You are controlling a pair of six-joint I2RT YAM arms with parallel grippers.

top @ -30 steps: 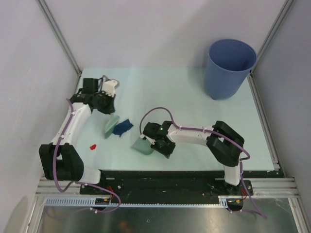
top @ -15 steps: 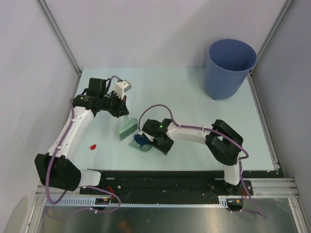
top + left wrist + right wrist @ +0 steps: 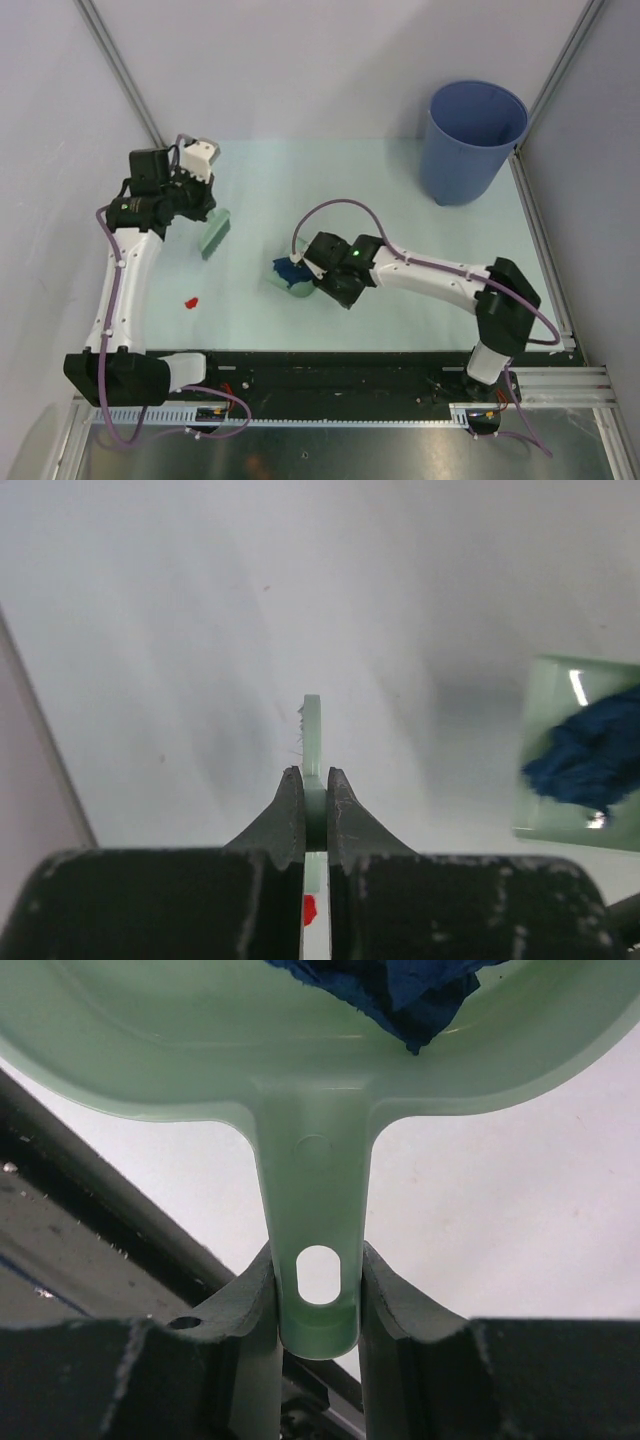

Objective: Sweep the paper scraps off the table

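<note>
A dark blue paper scrap [image 3: 290, 270] [image 3: 400, 990] lies in the pale green dustpan [image 3: 297, 285] [image 3: 190, 1050]. My right gripper [image 3: 320, 284] [image 3: 318, 1265] is shut on the dustpan's handle. The pan is held up above the middle front of the table [image 3: 400, 220]. My left gripper [image 3: 203, 207] [image 3: 314, 785] is shut on the pale green hand brush [image 3: 214, 233] [image 3: 312, 730], held off to the left of the pan. A small red paper scrap [image 3: 190, 300] [image 3: 309, 910] lies on the table near the front left. The left wrist view also shows the dustpan [image 3: 545, 780] with the blue scrap [image 3: 585, 760].
A tall blue bucket [image 3: 473, 140] stands at the back right corner. Grey frame posts rise at the back corners, and a black rail [image 3: 350, 365] runs along the front edge. Purple cables loop over both arms.
The left arm swept the brush toward the dustpan, pushing the blue scrap in, then drew back to the left. The right arm lifted the pan slightly.
</note>
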